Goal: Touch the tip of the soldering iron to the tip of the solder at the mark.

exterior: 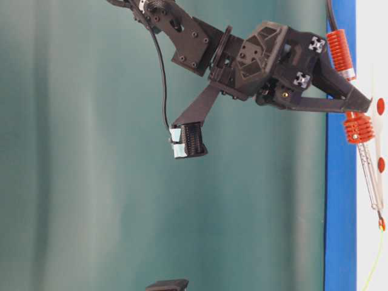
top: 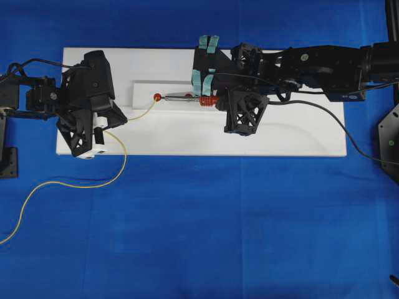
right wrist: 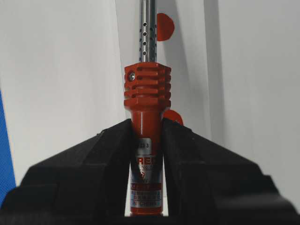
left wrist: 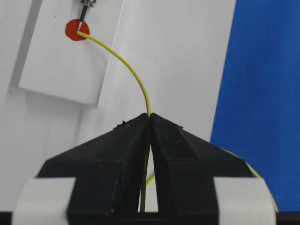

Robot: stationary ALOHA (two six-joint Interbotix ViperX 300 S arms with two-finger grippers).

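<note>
The soldering iron (right wrist: 146, 93) has an orange-red ribbed body and a thin metal shaft (top: 181, 96). My right gripper (right wrist: 146, 124) is shut on its body and holds it over the white board (top: 280, 140). The yellow solder (left wrist: 136, 77) curves up out of my left gripper (left wrist: 150, 116), which is shut on the wire. The solder's end lies on the red mark (left wrist: 72, 32). The iron's pointed tip (left wrist: 81, 21) comes down onto the same mark and appears to touch the solder's end. From table level the iron (exterior: 357, 128) points down at the solder (exterior: 377, 257).
The mark sits on a small raised white plate (left wrist: 56, 61). Two more red dots (right wrist: 165, 26) show beside the shaft. The iron's black cord (top: 324, 118) runs off right. Loose solder (top: 68, 184) trails left over the blue cloth (top: 218, 230).
</note>
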